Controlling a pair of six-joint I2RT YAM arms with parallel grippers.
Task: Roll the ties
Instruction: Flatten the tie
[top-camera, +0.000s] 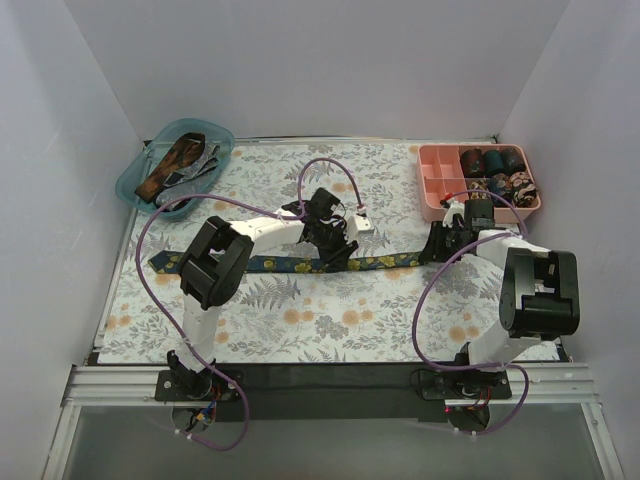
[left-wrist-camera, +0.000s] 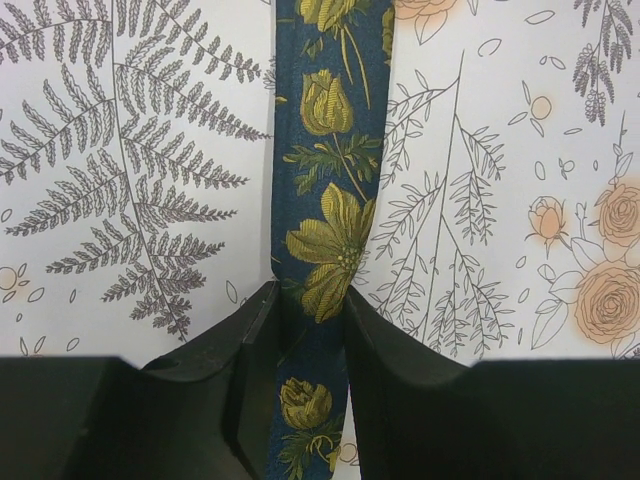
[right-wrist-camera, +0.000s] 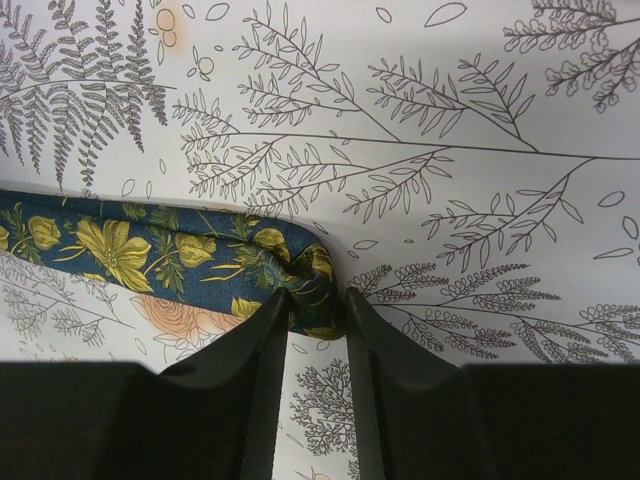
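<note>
A navy tie with yellow flowers (top-camera: 280, 264) lies stretched left to right across the floral tablecloth. My left gripper (top-camera: 335, 250) sits over its middle. In the left wrist view the tie (left-wrist-camera: 330, 150) runs between the fingers and my left gripper (left-wrist-camera: 308, 300) is shut on it, squeezing it narrower. My right gripper (top-camera: 438, 245) is at the tie's right end. In the right wrist view that end (right-wrist-camera: 130, 250) is bunched and pinched in my right gripper (right-wrist-camera: 315, 305).
A pink tray (top-camera: 432, 200) at the back right holds several rolled ties (top-camera: 497, 160). A blue basket (top-camera: 130, 190) at the back left holds a brown-orange tie (top-camera: 172, 165) and others. Purple cables (top-camera: 330, 165) loop over both arms.
</note>
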